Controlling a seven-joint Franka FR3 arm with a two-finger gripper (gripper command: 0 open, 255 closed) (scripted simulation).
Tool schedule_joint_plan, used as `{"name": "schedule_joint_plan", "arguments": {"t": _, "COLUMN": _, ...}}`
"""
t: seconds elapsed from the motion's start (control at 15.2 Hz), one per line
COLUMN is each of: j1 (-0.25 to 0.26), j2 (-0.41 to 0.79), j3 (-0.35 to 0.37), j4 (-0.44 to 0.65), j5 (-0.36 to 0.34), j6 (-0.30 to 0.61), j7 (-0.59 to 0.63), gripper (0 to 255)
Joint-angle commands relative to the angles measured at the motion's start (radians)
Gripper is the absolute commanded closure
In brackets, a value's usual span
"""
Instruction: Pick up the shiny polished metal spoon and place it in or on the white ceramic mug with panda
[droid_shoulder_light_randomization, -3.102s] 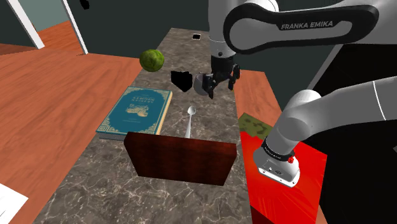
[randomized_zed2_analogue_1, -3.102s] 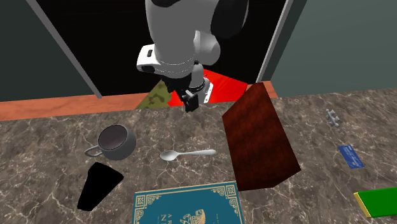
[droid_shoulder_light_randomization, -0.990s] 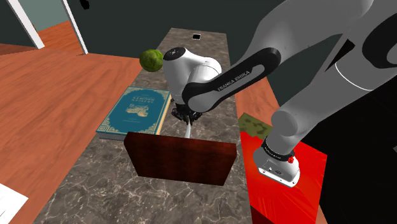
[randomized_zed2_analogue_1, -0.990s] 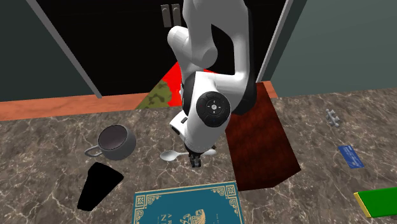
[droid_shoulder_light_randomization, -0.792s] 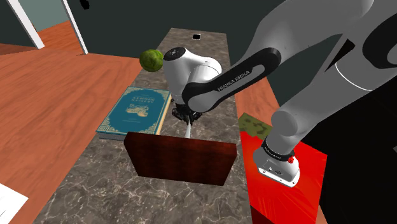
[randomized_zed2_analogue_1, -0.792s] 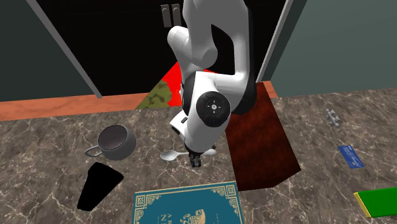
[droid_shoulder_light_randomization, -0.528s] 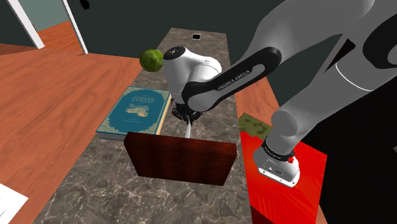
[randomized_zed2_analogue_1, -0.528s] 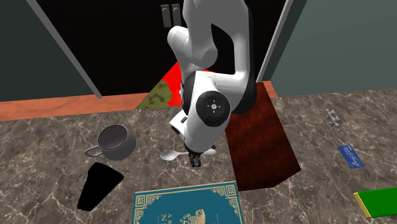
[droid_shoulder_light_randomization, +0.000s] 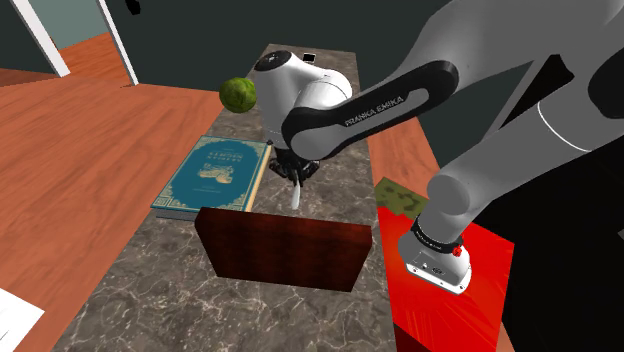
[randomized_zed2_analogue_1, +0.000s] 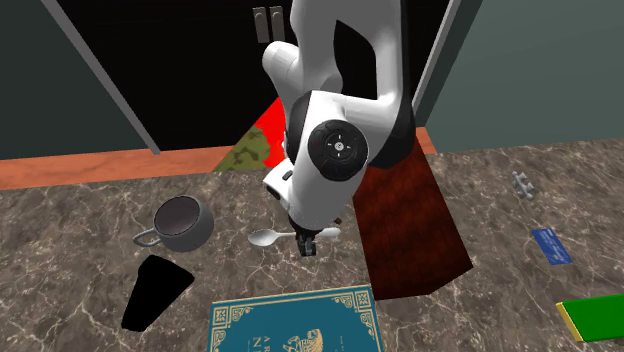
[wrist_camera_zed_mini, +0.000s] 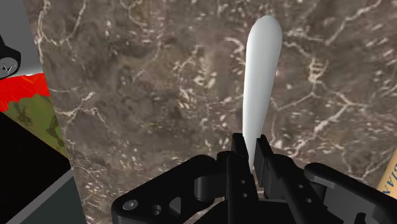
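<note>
The spoon (randomized_zed2_analogue_1: 265, 237) is being pinched by its handle between the black fingers (wrist_camera_zed_mini: 236, 159) of the gripper (randomized_zed2_analogue_1: 308, 245), over the middle of the marble counter (randomized_zed2_analogue_1: 90, 290). Its bowl is being pointed toward the grey mug (randomized_zed2_analogue_1: 183, 222), near but apart. A teal book (randomized_zed2_analogue_1: 295, 325) is lying along the counter's edge.
</note>
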Motion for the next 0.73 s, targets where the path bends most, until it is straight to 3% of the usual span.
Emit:
{"name": "schedule_joint_plan", "arguments": {"t": 0.0, "j1": 0.007, "j2": -0.02, "j3": -0.014, "j4": 0.013, "j5": 0.009, "j6": -0.03, "j7": -0.013, "gripper": 255}}
{"name": "schedule_joint_plan", "arguments": {"t": 0.66, "j1": 0.025, "j2": -0.087, "j3": -0.068, "j4": 0.1, "j5": 0.027, "j6": -0.176, "j7": -0.055, "gripper": 255}}
